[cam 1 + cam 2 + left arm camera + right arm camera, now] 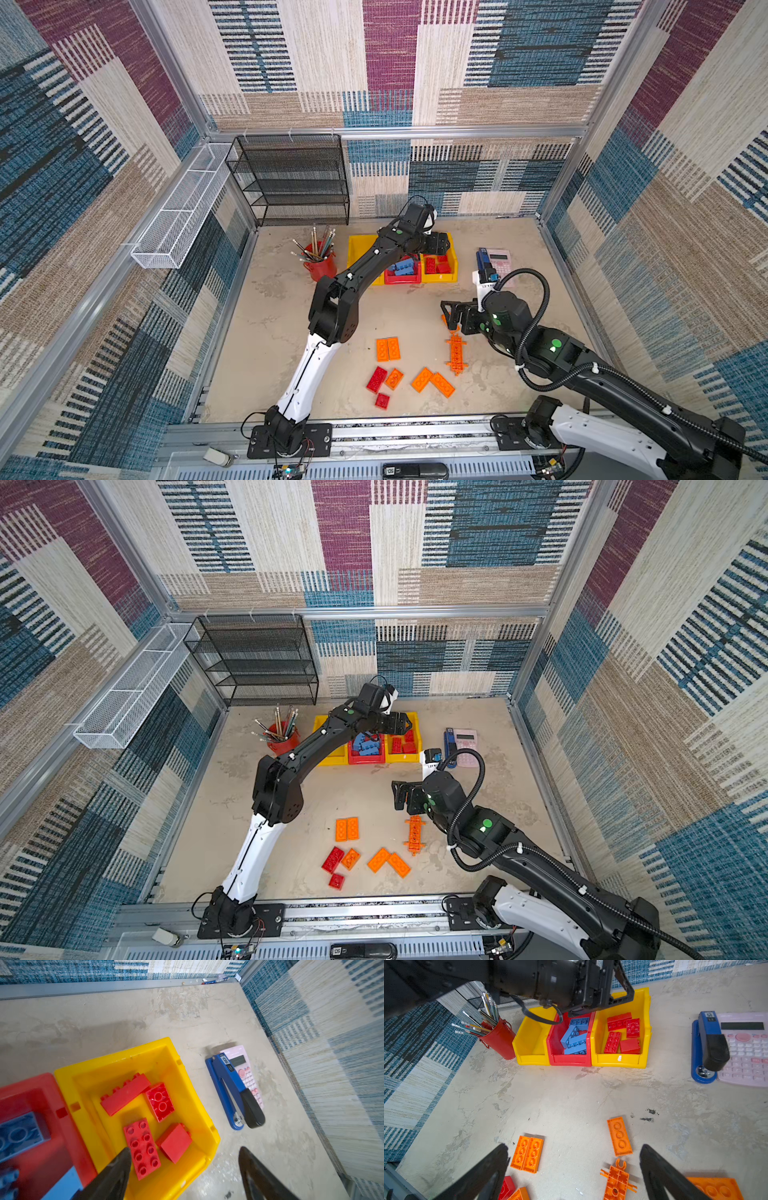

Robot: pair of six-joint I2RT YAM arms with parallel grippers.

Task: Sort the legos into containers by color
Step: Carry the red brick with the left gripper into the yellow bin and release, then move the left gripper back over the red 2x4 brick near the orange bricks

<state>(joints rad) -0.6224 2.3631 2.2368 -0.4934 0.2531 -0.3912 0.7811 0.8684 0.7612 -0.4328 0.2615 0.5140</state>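
hovering the left gripper [182, 1150], jaws apart and empty, over the yellow bin [124, 1057] of red bricks [142, 1147], likely needing the wide-open, empty right gripper [573, 1147] lowering onto an orange brick [619, 1136].

left gripper [184, 1149] spread, empty | yellow bin [116, 1066]: four red legos [142, 1147] | red bin [41, 1084] alongside

The left hand [185, 1150] hangs over the end bin [133, 1053], four bricks [142, 1147] inside; the middle bin [571, 1061] adjoins on its left, stapler [226, 1088] and calculator [249, 1076] on its right. Below the right hand [574, 1147], loose bricks [527, 1153] lie on the surface [571, 1095].
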